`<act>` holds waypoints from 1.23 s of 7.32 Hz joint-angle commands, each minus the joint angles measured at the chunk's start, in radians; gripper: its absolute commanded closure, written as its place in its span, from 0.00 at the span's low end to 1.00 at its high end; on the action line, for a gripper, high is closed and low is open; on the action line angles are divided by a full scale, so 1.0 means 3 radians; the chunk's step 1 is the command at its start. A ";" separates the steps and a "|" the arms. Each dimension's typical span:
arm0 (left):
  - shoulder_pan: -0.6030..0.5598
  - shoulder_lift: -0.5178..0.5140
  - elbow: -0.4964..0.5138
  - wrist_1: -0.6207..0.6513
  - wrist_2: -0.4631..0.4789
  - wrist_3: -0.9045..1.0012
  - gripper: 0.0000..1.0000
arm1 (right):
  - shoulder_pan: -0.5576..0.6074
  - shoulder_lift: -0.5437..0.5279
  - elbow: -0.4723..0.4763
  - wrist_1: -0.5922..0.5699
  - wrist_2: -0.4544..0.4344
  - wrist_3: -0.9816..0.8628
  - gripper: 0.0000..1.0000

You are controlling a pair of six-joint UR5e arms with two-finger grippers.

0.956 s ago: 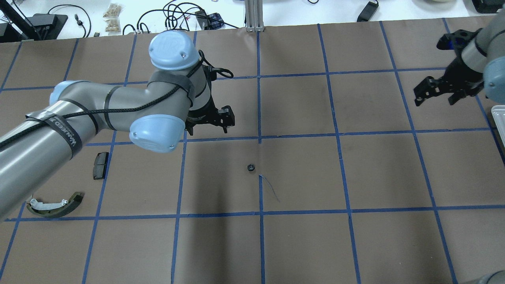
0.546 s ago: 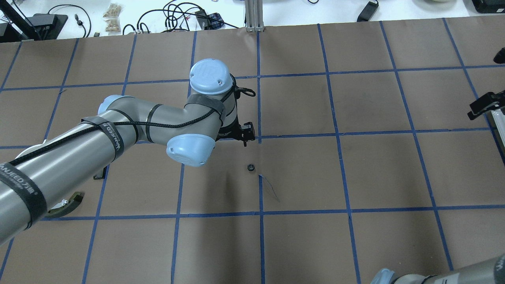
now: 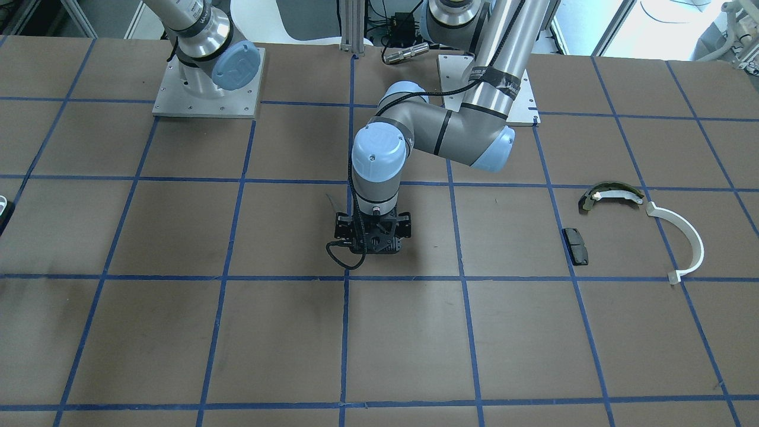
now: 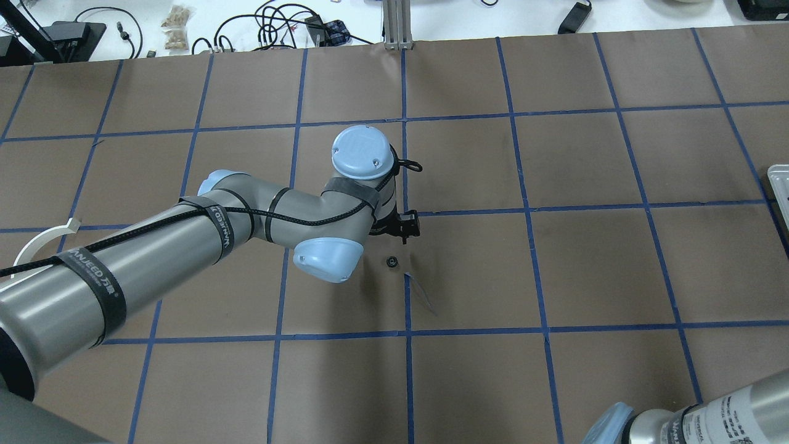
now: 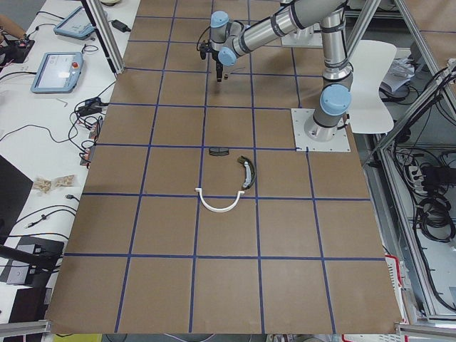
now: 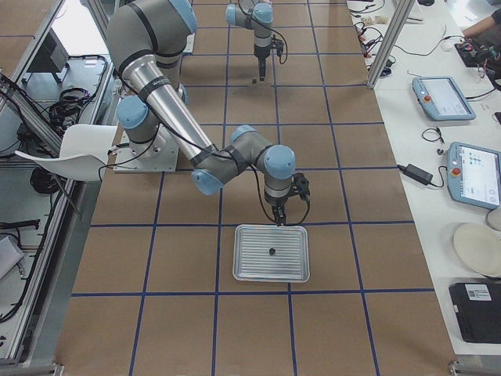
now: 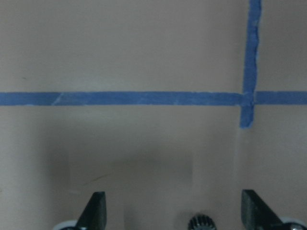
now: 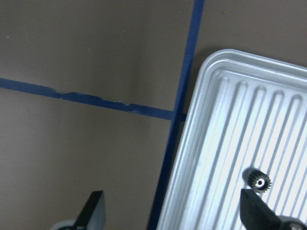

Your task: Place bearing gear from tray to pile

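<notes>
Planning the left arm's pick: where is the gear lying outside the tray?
Overhead view: the gear lies mid-table beside a blue tape line, right by the open left hand.

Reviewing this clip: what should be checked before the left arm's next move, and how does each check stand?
1. Left gripper open: ok, fingers apart.
2. Bearing gear between its fingers: ok in the left wrist view, though off-centre.
3. Gripper height above the gear: cannot tell.
4. Pile in place: ok; white half-ring, olive shoe and black pad are grouped on the table.
5. Right gripper away from the left arm: ok, open over the tray.
</notes>
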 commanded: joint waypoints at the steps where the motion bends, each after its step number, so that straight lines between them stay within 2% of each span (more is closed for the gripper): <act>1: -0.0077 -0.0016 -0.0057 0.0055 0.0000 -0.0008 0.00 | -0.0165 0.0355 -0.0279 -0.0045 0.0001 -0.0276 0.01; 2: -0.0077 -0.0016 -0.0087 0.0055 0.0000 -0.0003 0.06 | -0.0201 0.0478 -0.0417 -0.0045 0.0001 -0.0328 0.01; 4: -0.0087 -0.0011 -0.0098 0.0045 -0.0011 0.0007 0.11 | -0.0201 0.0657 -0.0530 -0.0050 0.0001 -0.0344 0.02; 5: -0.0107 -0.0006 -0.0098 0.0040 -0.0006 0.0002 0.19 | -0.0201 0.0688 -0.0525 -0.0055 -0.0004 -0.0339 0.07; 6: -0.0118 -0.0011 -0.0103 0.0029 0.0015 0.0027 0.36 | -0.0206 0.0689 -0.0500 -0.0055 -0.0014 -0.0344 0.16; 8: -0.0118 -0.0011 -0.0098 0.0039 -0.0005 0.0038 0.73 | -0.0206 0.0744 -0.0500 -0.0055 -0.0183 -0.0364 0.22; 9: -0.0118 -0.0011 -0.0103 0.0034 0.0000 0.0038 0.85 | -0.0201 0.0760 -0.0515 -0.0055 -0.0183 -0.0369 0.22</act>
